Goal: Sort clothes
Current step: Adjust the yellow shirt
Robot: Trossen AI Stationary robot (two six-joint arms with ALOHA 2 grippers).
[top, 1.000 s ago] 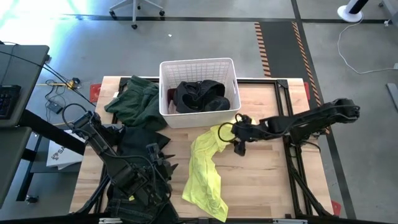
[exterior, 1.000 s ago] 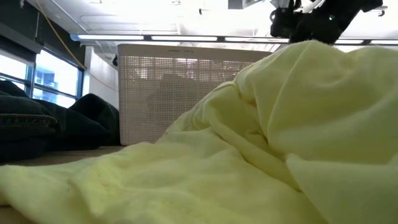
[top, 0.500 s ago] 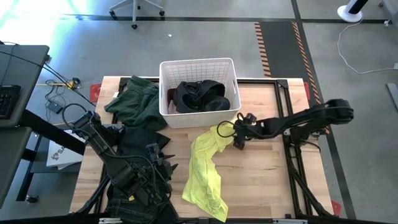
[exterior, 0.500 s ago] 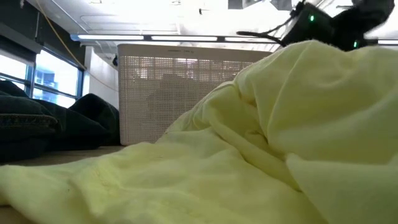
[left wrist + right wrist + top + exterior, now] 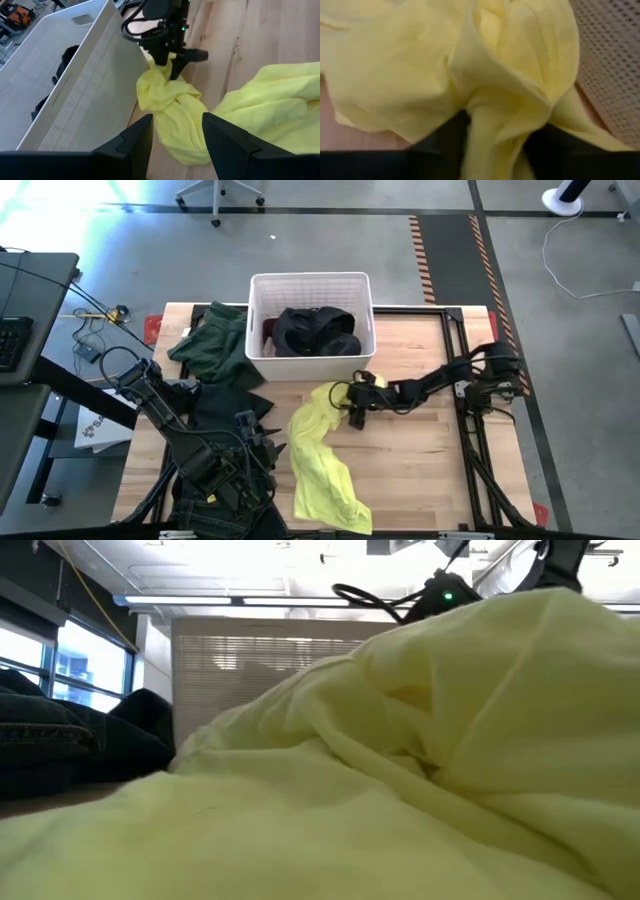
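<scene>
Your right gripper (image 5: 355, 402) has slid left, dragging the yellow shirt (image 5: 318, 460) and nudging the basket (image 5: 310, 283); its jaws pinch the shirt's bunched end on the wooden table (image 5: 420, 455). The left gripper (image 5: 175, 137) waits open near the table's front-left, concrete floor (image 5: 300, 230) beyond.

The yellow shirt (image 5: 318, 455) lies crumpled in a long strip on the worktop, running from just in front of the basket toward the near edge, its far end bunched into a knot-like fold (image 5: 167, 95) and pinched between the right end effector's (image 5: 355, 395) fingers. A dark green garment (image 5: 215, 348) is heaped at the far left corner, with black cloth (image 5: 225, 408) and dark jeans (image 5: 45, 740) piled along the left side. Another black garment (image 5: 315, 330) sits loosely mounded inside the basket, a maroon scrap (image 5: 268, 330) beside it.
</scene>
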